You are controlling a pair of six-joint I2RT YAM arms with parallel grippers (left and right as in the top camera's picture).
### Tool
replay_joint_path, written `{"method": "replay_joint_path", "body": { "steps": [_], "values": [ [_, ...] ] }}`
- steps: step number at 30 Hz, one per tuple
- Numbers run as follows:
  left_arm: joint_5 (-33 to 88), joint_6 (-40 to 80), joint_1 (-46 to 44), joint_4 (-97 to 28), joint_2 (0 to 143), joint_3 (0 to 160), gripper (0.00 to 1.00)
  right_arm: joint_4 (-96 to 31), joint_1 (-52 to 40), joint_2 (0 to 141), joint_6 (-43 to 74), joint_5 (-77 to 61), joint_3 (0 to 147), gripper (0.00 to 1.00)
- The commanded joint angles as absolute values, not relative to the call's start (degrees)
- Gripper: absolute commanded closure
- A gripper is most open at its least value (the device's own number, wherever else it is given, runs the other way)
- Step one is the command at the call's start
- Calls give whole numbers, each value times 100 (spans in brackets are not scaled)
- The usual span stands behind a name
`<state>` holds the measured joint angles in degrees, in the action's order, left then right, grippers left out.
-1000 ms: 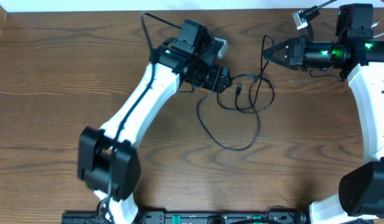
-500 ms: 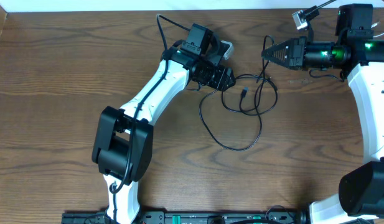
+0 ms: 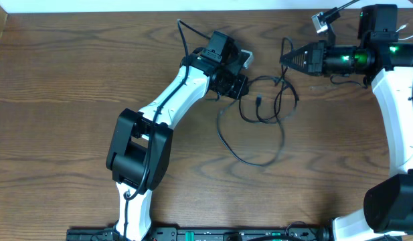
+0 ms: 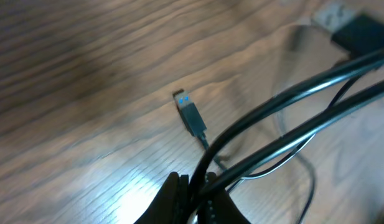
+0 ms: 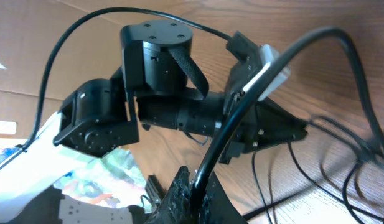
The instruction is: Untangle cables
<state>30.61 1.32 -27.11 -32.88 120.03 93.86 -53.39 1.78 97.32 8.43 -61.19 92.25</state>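
The black cable lies in tangled loops on the wooden table between the two arms. One small plug end rests inside the loops, and the left wrist view shows its blue insert. My left gripper is at the left edge of the tangle, shut on two black strands that run up and right from its jaws. My right gripper points left at the tangle's top right, shut on a black strand that rises from its fingertips. I cannot make out the white cable.
The left arm slants across the table's middle left, and its wrist fills the right wrist view. The right arm runs down the right edge. The table's far edge is close behind both grippers.
My left gripper has moved right to the tangle and shut on the black cable. The loops shifted slightly. The right gripper has stayed put, still shut.
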Motion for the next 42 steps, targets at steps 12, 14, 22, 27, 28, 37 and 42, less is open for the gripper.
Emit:
{"method": "replay_joint_path", "body": {
  "steps": [12,14,22,27,28,37,42],
  "values": [
    [1295,480,-2630,-3726,9666,9397,92,-5787,150,9618,1098,-3039,9273,99],
    [1205,480,-2576,-3726,9260,9397,92,-5861,156,9618,1179,-2646,9273,99],
    [832,482,-2139,-3743,8407,9397,92,-6001,158,9627,1417,-1083,9233,99],
    [639,482,-1806,-3747,8315,9397,92,-6003,191,9671,1542,-213,9094,99],
    [639,482,-1752,-3763,8315,9397,92,-6001,211,9690,1590,-75,9050,99],
    [635,482,-1441,-3767,8315,9397,92,-6080,416,10241,1741,384,8595,99],
    [517,482,-1253,-3677,8315,9397,92,-6241,613,10766,1820,753,8593,99]
  ]
}}
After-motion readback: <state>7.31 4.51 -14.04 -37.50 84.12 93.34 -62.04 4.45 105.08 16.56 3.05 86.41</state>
